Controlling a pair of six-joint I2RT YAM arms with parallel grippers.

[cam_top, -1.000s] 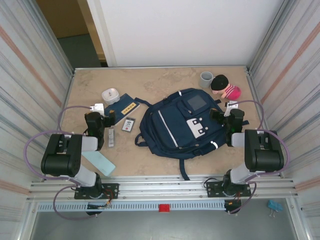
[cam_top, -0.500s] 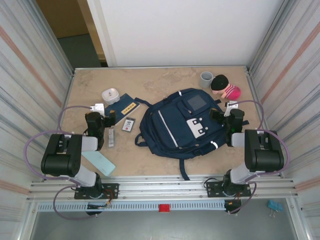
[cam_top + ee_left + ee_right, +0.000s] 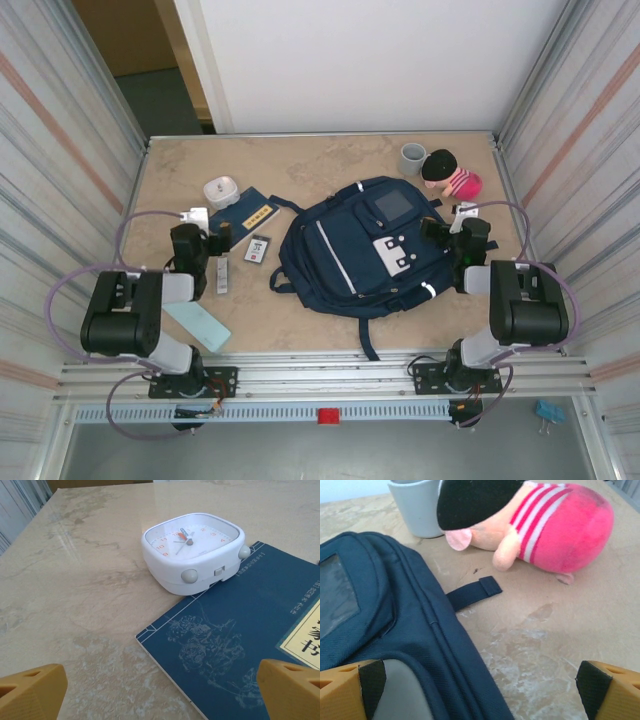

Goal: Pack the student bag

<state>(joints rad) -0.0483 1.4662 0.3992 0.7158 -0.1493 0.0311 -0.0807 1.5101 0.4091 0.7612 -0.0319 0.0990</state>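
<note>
**Marbled bench, bag lying closed: get it open before anything is lifted**

Beige marbled bench (image 3: 300,170) between ribbed metal walls carries everything. The student bag (image 3: 365,255) lies flat in the middle, front pockets up, between the two arms, and its zips look closed, and small pullers can just be made out. Nothing appears packed yet, so this reads as the very start.

The left hand (image 3: 160,690) is spread wide and empty, low over the bench, with the near corner of a blue book (image 3: 240,640) ahead of it. A white clock (image 3: 192,550) sits at the book's far corner, touching or overlapping it; I cannot tell which. The right hand (image 3: 480,690) is likewise spread and empty, at the bag's upper right edge, with a pink plush toy (image 3: 545,525) and a grey cup (image 3: 417,507) just beyond.

Judged from this, the right hand is best placed to find the main zip, while the left should pin the fabric so the bag does not slide. The clock should probably go before the book, since lifting the book could tip it. The thin book will need an edge grip.
</note>
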